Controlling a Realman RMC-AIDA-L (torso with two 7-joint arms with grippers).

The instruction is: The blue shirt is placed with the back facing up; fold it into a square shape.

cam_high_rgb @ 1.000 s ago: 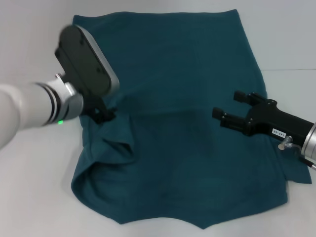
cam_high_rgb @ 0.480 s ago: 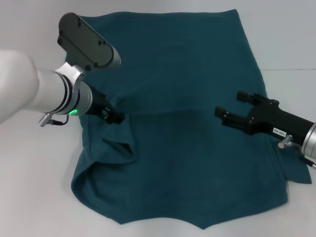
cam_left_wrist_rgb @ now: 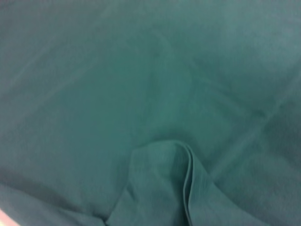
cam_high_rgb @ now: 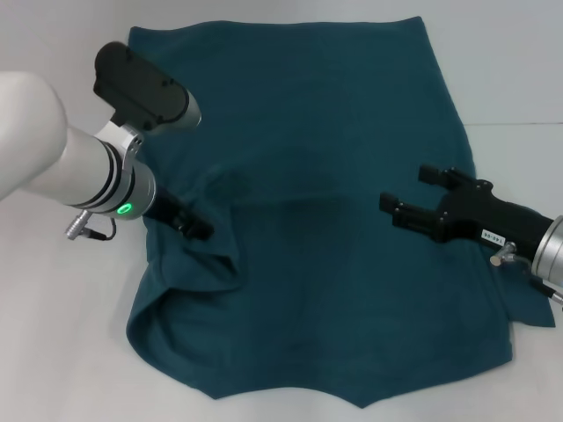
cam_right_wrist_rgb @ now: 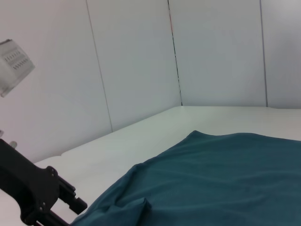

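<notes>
- Blue shirt [cam_high_rgb: 325, 220] lies spread on the white counter [cam_high_rgb: 62, 334], plain side up; no lettering shows
- Its far edge runs straight across the far part of the counter; its near edge dips to a small point near the middle
- The shirt's left side is rumpled: a loose fold of cloth bulges there, with a curled pocket of fabric just nearer than the left claw
- Left claw [cam_high_rgb: 195, 226] is down at that rumpled left edge, its dark tip touching the cloth beside the fold
- Whether the left claw's fingers are parted or closed, or have cloth between them, cannot be told; the arm's own body hides most of it
- Left wrist view is filled with teal cloth; a doubled edge of fabric [cam_left_wrist_rgb: 188, 183] rises in a ridge there
- Right claw [cam_high_rgb: 412, 195] hangs over the right half of the shirt, pointing toward the middle
- Its two dark fingers [cam_high_rgb: 406, 215] are spread wide apart with nothing between them
- Whether it touches the cloth below cannot be told
- Right wrist view shows the shirt's far corner [cam_right_wrist_rgb: 197, 136] lying flat on the counter, pale wall panels [cam_right_wrist_rgb: 136, 61] behind it
- The other arm's dark claw shows at the edge of that view beside the cloth
</notes>
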